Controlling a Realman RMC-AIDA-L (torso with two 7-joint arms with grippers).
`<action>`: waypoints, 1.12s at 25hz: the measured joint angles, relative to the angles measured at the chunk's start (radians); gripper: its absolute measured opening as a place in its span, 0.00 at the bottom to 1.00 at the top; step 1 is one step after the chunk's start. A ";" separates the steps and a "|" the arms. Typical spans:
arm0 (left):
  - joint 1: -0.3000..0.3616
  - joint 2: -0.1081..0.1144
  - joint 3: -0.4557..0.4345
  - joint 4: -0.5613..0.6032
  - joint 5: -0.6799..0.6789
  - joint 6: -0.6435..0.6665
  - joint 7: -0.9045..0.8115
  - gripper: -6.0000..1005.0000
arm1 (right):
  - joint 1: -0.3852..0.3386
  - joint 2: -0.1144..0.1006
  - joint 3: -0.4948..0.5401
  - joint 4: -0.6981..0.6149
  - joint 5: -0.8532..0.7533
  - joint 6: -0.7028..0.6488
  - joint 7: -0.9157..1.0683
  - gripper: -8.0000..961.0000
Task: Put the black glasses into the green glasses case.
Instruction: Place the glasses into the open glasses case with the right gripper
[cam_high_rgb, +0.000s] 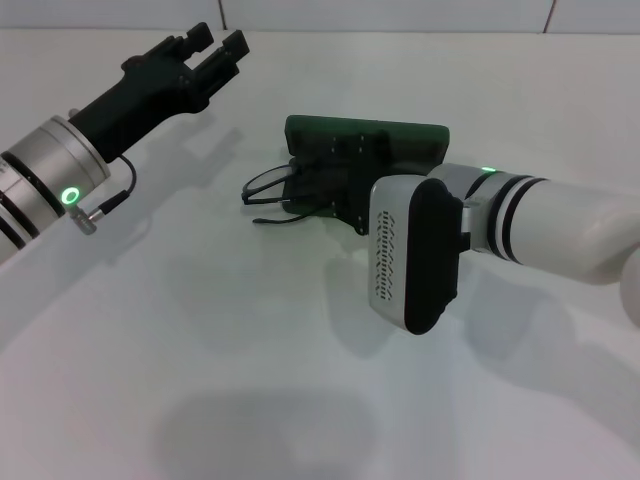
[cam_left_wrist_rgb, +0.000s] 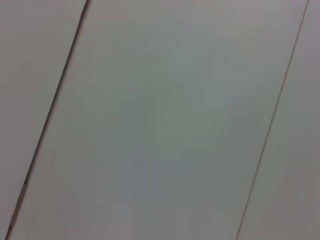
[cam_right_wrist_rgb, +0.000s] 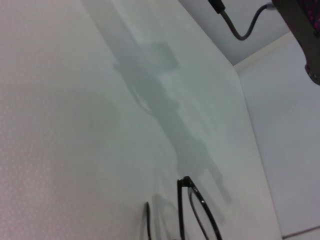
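Nearest to me in the head view I see the right arm, its white forearm and the white and black wrist block coming in from the right side over the white surface (cam_high_rgb: 200, 330). The right claw (cam_high_rgb: 318, 188) is at the end of it, low over the surface, and it sits directly at the black glasses (cam_high_rgb: 268, 186); the black body of the claw covers the right part of the frame, so I cannot tell if its fingers are clenched on the glasses or released. The glasses are over the green glasses case (cam_high_rgb: 400, 142), sticking out past its left end, with one rounded lens showing on the left of the claw. In the right wrist view a part of the thin black frame (cam_right_wrist_rgb: 196, 210) shows at the edge of the picture, close to the surface. Behind the claw the green case lies across, dark green and oblong, and the claw hides its front edge. Farther away, at the far left, the left arm is raised above the surface, and the left claw (cam_high_rgb: 218, 52) points away toward the wall, well apart from the glasses and the case. Its two black fingers stand a little apart with nothing between them, so it is released. The left wrist view shows only a pale panel with thin dark seams.
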 joint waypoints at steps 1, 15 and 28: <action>0.000 0.000 0.000 0.000 -0.001 0.000 0.000 0.62 | 0.002 0.000 -0.005 0.004 0.000 0.008 0.000 0.52; -0.012 -0.003 -0.001 0.000 -0.002 -0.001 0.002 0.62 | 0.044 0.000 -0.035 0.069 0.001 0.068 -0.022 0.36; -0.026 -0.003 0.000 -0.001 -0.006 -0.018 0.008 0.62 | 0.098 0.000 -0.041 0.121 0.010 0.076 -0.019 0.35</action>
